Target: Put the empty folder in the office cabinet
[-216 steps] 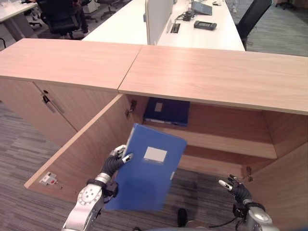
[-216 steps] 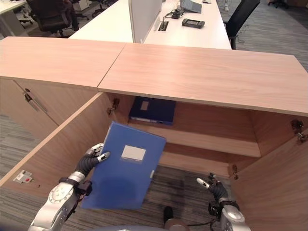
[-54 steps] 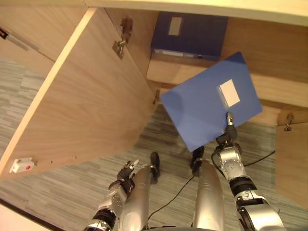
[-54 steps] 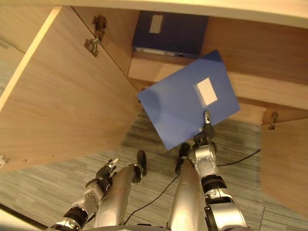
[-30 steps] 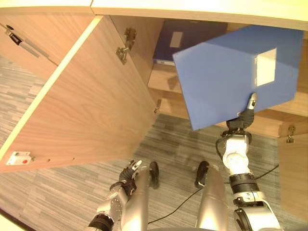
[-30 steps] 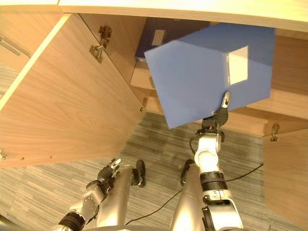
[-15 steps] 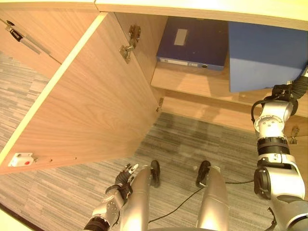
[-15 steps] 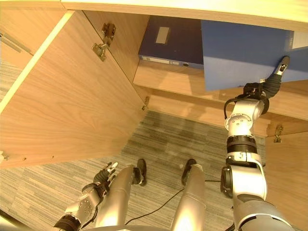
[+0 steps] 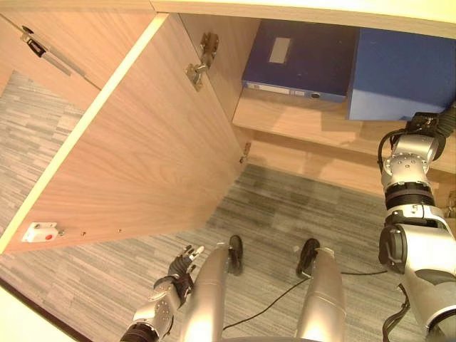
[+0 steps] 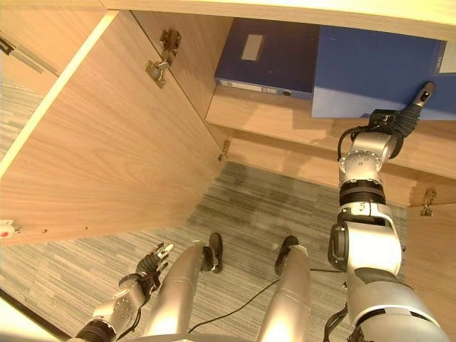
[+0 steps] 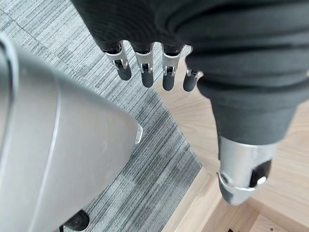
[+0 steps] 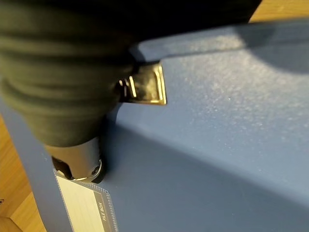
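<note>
The empty blue folder (image 10: 370, 71) lies flat on the cabinet's shelf (image 10: 285, 117), at the right of a darker blue folder (image 10: 267, 57). My right hand (image 10: 396, 125) is at its front edge, thumb laid over the top face and pinching it. In the right wrist view the thumb (image 12: 79, 159) presses on the folder's (image 12: 217, 145) surface beside its white label. The other fingers are hidden beneath it. My left hand (image 10: 146, 267) hangs low near the floor, its fingers (image 11: 145, 72) straight and holding nothing.
The cabinet's left door (image 10: 121, 142) stands wide open, swung out over the grey carpet (image 10: 249, 206). The right door's hinge (image 10: 427, 199) shows at the right edge. The cabinet's top board (image 10: 285, 8) overhangs the shelf.
My right hand has carried the blue folder up and to the right, then pushed it flat onto the shelf beside the dark folder. The left hand has let go of the folder and moved down.
</note>
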